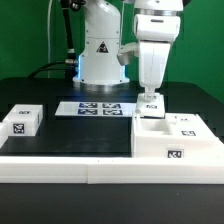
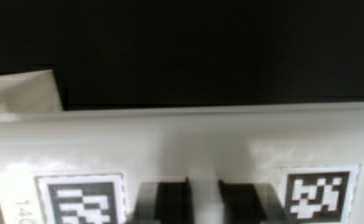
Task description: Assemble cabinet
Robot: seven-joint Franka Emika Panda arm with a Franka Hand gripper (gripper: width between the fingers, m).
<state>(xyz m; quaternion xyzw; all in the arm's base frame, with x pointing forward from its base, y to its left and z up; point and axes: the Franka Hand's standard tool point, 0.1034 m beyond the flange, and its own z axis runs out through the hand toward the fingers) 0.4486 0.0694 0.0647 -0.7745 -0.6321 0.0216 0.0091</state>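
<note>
The cabinet [image 1: 176, 140], a big white box with square marker tags, lies at the exterior view's right against the front rail. My gripper [image 1: 150, 97] comes straight down onto its far edge. In the wrist view the cabinet [image 2: 179, 140] fills the lower half of the frame as a white face with two tags. My gripper [image 2: 195, 202] is shut against it. The two black fingers [image 2: 166, 203] stand almost together, with only a thin white sliver between them. That sliver is most likely gripped.
A small white tagged block [image 1: 22, 120] sits at the exterior view's left. The marker board [image 1: 100, 108] lies in front of the robot base [image 1: 100, 50]. A long white rail [image 1: 70, 166] runs along the table's front edge. Another white surface [image 2: 19, 92] shows in the wrist view's corner.
</note>
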